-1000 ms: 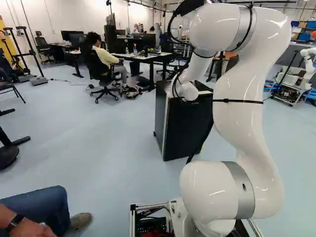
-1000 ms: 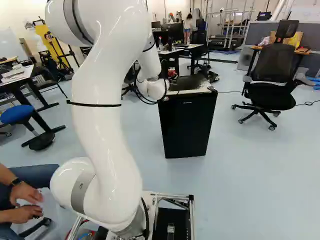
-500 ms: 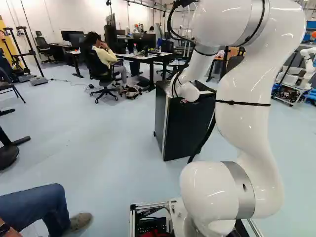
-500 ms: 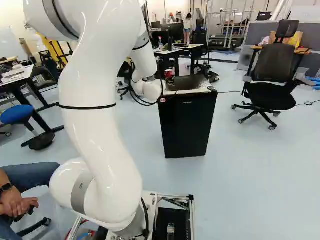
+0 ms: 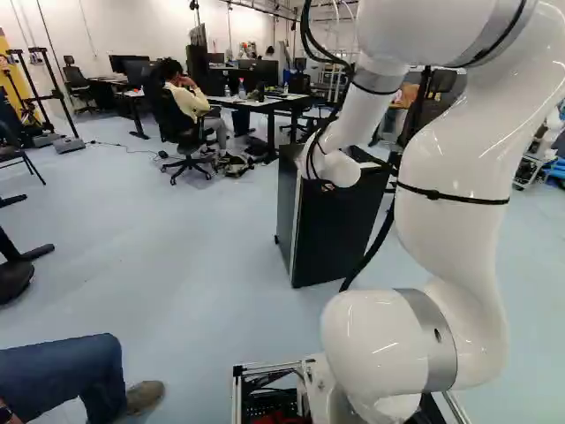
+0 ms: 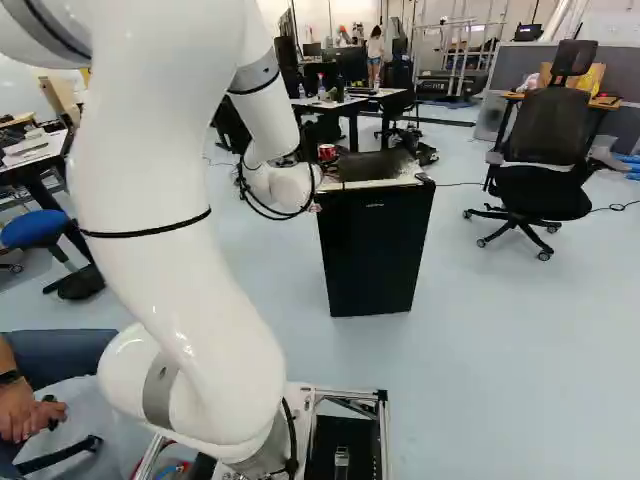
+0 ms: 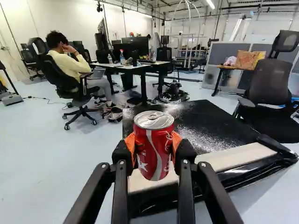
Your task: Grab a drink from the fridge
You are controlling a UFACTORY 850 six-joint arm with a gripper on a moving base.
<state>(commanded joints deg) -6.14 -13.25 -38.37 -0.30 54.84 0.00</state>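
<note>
My gripper [image 6: 309,150], mostly hidden by the arm's wrist in the right base view, is holding a red can [image 6: 327,152]. From the wrist view, the gripper [image 7: 153,148] is shut on the upright red can [image 7: 154,144], an orange pad pressing on either side. The can's silver lid faces up and looks unopened. The black fridge [image 6: 376,250] stands on the floor ahead with its door closed. Its dark top [image 7: 201,122] lies beyond and beside the can; whether they touch, I cannot tell.
A person sits in a chair by the desks [image 5: 260,104] beyond the fridge. An office chair [image 6: 548,165] stands to the fridge's right. Close beside the base on the left are a person's legs [image 5: 66,367]. Another robot [image 5: 549,132] is at the far right.
The arm has drawn back toward the base, its upper part swinging closer to the cameras. The held can has moved slightly leftward in the right base view. The base has stayed put.
</note>
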